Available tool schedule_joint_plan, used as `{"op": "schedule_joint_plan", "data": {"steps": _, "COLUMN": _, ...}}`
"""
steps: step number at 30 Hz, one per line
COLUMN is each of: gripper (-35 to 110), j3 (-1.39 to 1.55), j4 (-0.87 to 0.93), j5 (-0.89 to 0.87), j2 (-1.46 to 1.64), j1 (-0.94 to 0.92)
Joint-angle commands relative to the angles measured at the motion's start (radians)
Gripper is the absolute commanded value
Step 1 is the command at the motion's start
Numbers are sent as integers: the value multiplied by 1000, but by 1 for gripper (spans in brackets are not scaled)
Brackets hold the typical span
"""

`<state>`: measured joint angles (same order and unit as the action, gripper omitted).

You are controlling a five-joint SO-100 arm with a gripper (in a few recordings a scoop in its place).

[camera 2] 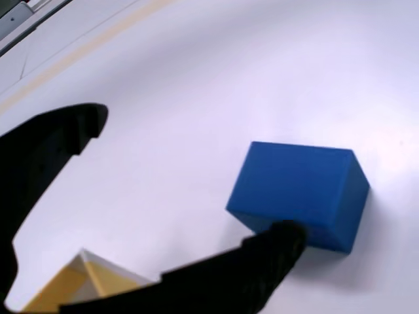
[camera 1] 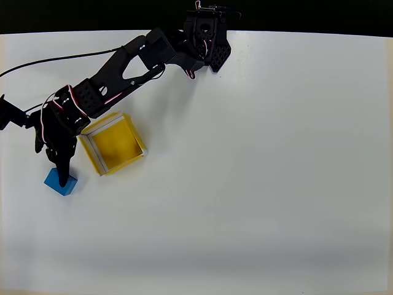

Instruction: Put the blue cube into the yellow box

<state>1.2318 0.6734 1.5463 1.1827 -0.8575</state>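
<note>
Gripper (camera 2: 196, 186) is spread wide, nothing held; in the wrist view one finger (camera 2: 46, 157) hangs at the left, well apart from the block, while the other fingertip (camera 2: 281, 239) sits right at the near lower edge of the blue cube (camera 2: 298, 193), touching or all but touching, hard to call; so the cube lies off to the right of the gap's middle, not squarely between the jaws; my read is the gripper needs to shift toward the cube before closing. From above, the gripper (camera 1: 61, 165) is over the cube (camera 1: 60, 182) on the white table (camera 1: 258, 184); the yellow box (camera 1: 114, 143) waits just beside, up and right, empty.
</note>
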Motion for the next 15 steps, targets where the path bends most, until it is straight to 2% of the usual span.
{"op": "schedule_joint_plan", "data": {"steps": 1, "gripper": 53, "j3": -144, "j4": -60, "j5": 20, "j2": 20, "j1": -26}}
{"op": "schedule_joint_plan", "data": {"steps": 15, "gripper": 53, "j3": -268, "j4": -173, "j5": 18, "j2": -176, "j1": -9}}
